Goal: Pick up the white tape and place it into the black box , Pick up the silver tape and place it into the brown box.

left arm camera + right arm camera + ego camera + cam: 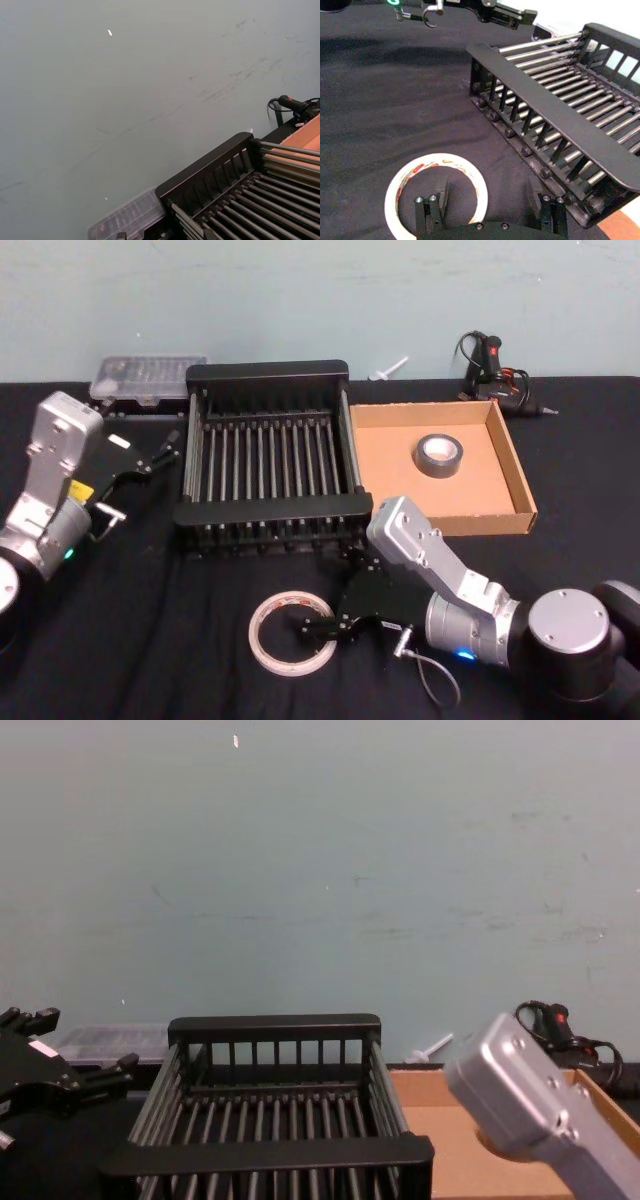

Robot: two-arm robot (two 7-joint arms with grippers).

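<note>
My right hand [318,630] is down low over the tabletop [150,640], in front of the black box [270,455], and its fingers [431,212] are spread wide. I hold it this way because the white tape [288,633] lies flat on the cloth and is a thin ring: one finger sits inside the hole and the other finger [551,212] stands well outside the band, toward the near wall of the black box, so a closing squeeze would catch the ring's wall between them. In the right wrist view the white tape [436,195] lies just ahead of and under the palm, its red-printed core curving around the inner finger. I judge the grasp is not yet made; the fingers have not closed on the band.

The silver tape [439,455] rests on its flat side inside the brown box [500,455], which stands just beside the black box on my right, so that half of the job looks already settled. The black box is empty, its barred bottom bare.

My left hand [150,458] waits off to the left beside the black box, fingers parted, holding nothing, near a clear plastic case [145,378] at the back.
</note>
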